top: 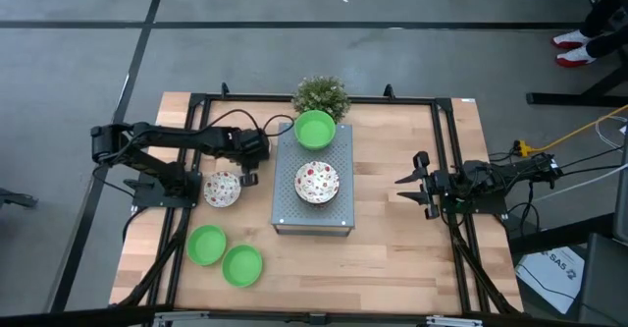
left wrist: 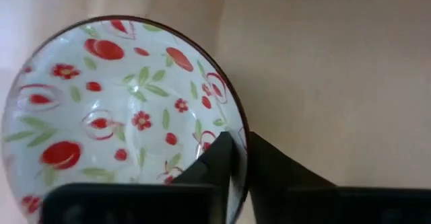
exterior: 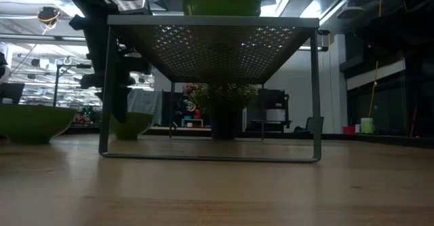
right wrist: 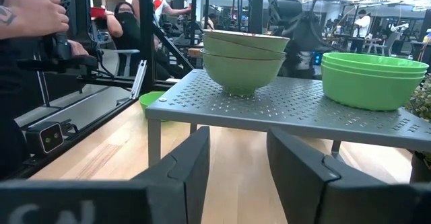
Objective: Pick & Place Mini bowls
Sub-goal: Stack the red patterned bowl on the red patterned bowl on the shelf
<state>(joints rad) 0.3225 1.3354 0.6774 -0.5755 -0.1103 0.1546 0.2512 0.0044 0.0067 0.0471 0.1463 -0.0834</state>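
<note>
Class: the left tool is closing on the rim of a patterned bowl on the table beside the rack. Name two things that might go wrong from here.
1. The left tool pinches only one edge of the patterned bowl, one finger inside the rim and one outside; lifted like that, the bowl may tilt or slip.
2. The metal rack stands close beside that bowl and already carries a bowl stack and a green stack; a careless swing could knock them.

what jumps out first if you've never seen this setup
The grey perforated rack mid-table draws the eye, carrying a patterned bowl stack and a green bowl stack, with a small potted plant just behind. Left of the rack, the left gripper pinches the rim of a red-and-green speckled bowl on the wood. The right gripper waits open at the right side.
</note>
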